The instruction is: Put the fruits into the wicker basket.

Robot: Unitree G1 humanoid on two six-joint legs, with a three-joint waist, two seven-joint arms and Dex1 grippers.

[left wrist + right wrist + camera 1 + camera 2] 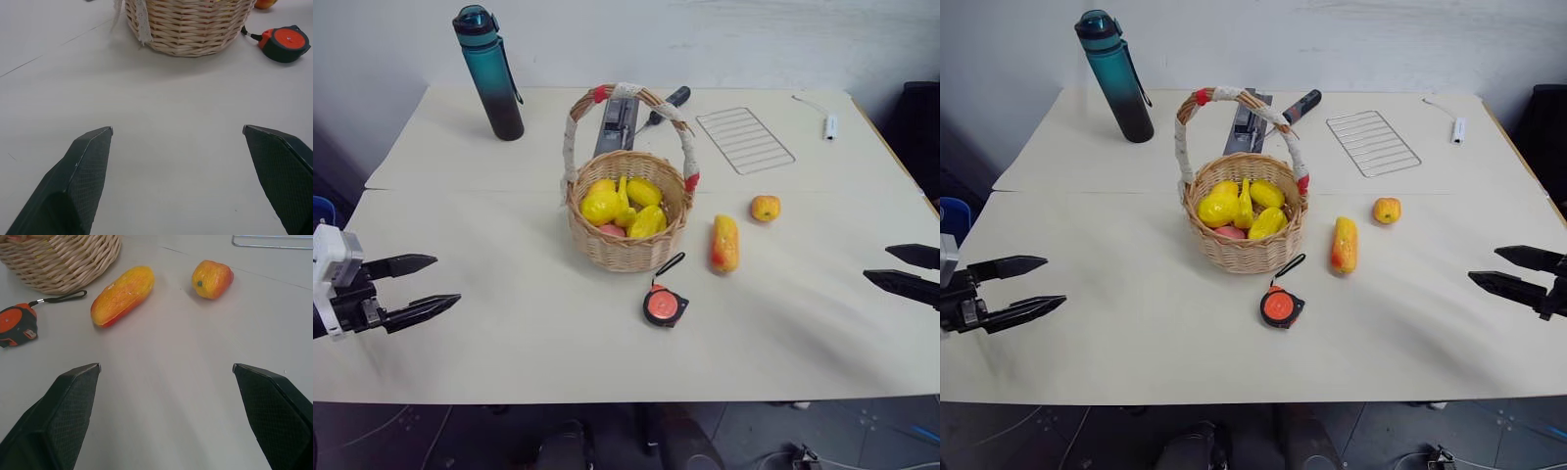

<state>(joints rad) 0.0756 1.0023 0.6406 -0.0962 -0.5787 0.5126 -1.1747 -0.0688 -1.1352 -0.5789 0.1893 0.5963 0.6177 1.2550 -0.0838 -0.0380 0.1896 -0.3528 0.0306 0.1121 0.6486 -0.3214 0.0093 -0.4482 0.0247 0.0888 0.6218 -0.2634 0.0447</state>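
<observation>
Fruits still on the table beside the basket; both grippers empty, approach step not yet begun.

Mango-like fruit [724,244] lies right of centre in the frame, just right of the wicker basket [628,250], apart from it. Small apple-like fruit [765,208] sits up and right of the mango, near but not touching. Basket at frame centre already holds several yellow fruits. Tape measure [665,305] lies just below the basket; not part of the task. Left gripper [419,286] at lower left edge, fingers spread, nothing between them. Right gripper [905,271] at right edge, fingers likewise apart and empty. Judgement: the right gripper is the nearer one; next move calls for reaching toward the mango, aligning the fingers across its narrow width, closing, then lifting clear of the basket's handle [626,95].
</observation>
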